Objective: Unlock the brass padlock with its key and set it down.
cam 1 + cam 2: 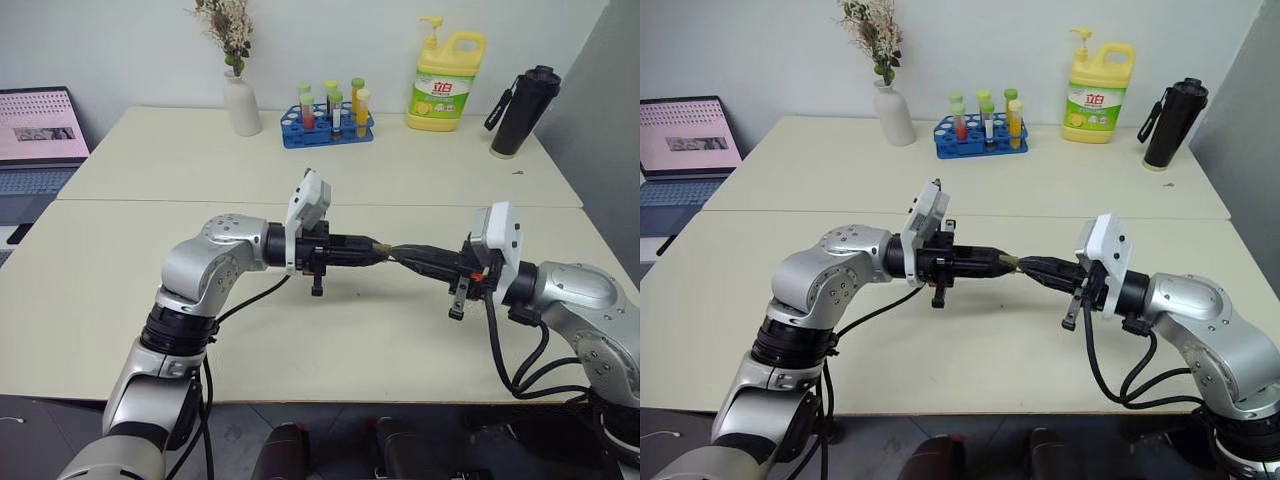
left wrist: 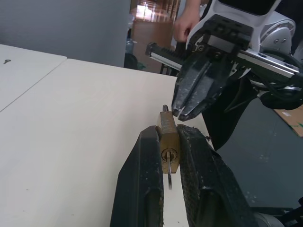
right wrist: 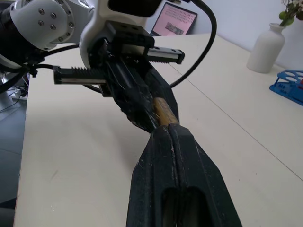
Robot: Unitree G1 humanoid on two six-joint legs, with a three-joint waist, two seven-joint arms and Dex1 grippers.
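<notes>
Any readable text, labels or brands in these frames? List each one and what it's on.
"立白": red mark on the label of the yellow detergent bottle; the smaller print under it is too small to read.
Laptop screen: pink page with an image, its text too blurred to read.
Black flask: no text visible.
Test tube rack and white vase: no markings.
Brass padlock: no legible stamp.

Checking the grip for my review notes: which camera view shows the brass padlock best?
The left wrist view: the brass padlock sits clamped between the left gripper fingers, keyhole face toward the camera. The right wrist view shows a brass sliver beyond the shut right gripper; the eye views show a small golden speck.
</notes>
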